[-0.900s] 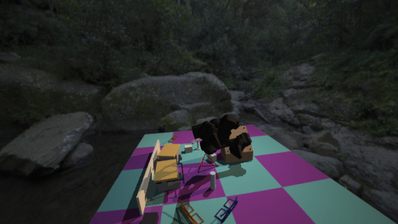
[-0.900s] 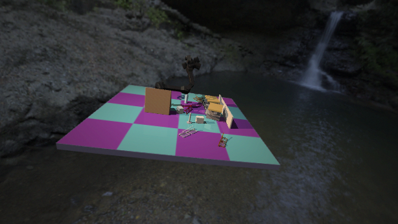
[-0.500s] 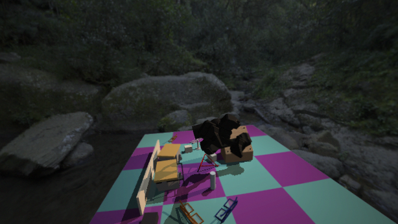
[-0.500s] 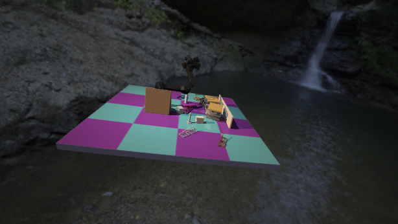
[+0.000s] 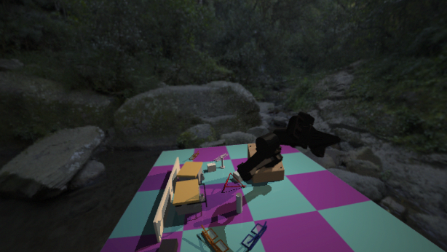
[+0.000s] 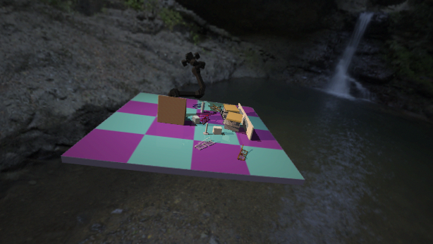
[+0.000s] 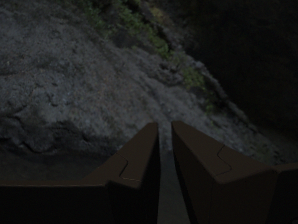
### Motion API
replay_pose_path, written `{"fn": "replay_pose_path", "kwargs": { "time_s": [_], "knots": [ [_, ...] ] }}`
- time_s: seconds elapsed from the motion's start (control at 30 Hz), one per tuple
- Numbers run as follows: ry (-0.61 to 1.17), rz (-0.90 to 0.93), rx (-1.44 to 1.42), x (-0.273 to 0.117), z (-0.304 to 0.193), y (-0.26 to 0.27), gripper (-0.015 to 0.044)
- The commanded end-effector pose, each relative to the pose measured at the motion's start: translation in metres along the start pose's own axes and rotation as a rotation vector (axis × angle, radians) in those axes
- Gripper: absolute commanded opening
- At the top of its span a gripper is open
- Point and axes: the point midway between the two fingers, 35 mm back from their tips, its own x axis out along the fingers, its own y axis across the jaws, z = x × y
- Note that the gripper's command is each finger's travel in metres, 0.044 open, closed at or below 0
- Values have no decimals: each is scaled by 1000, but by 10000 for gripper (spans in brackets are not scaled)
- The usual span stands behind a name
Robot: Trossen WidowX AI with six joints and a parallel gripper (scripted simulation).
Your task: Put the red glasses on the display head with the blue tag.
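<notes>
The red glasses (image 5: 234,186) (image 6: 204,119) are on the table by a small white block, clear of both heads. Two display heads show as yellow-topped blocks: one (image 5: 187,193) (image 6: 231,108) has a dark thin frame at its front, the other (image 5: 191,170) (image 6: 234,117) stands beside it. No blue tag can be made out, so I cannot tell which head bears it. My gripper (image 7: 164,131) is shut, with only a narrow gap and nothing between the fingertips. It is raised high, away from the glasses and heads, and points off the table.
A pale upright board (image 5: 168,200) (image 6: 246,121) stands behind the heads. A white post (image 5: 239,203) (image 6: 202,106) and a brown panel (image 6: 171,110) also stand here. Blue glasses (image 6: 197,106), orange glasses (image 6: 214,108), pale pink glasses (image 6: 204,144) and brown glasses (image 6: 242,154) lie around.
</notes>
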Motion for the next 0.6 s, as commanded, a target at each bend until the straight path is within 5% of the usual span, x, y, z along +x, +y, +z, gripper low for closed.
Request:
{"fn": "replay_pose_path", "kwargs": {
  "time_s": [0.0, 0.27, 0.57],
  "knots": [
    [-152, 61, 27, 18, 48, 27, 0],
    [-521, 213, 123, 23, 168, 83, 0],
    [-956, 381, 229, -36, 302, 120, 0]
  ]
}}
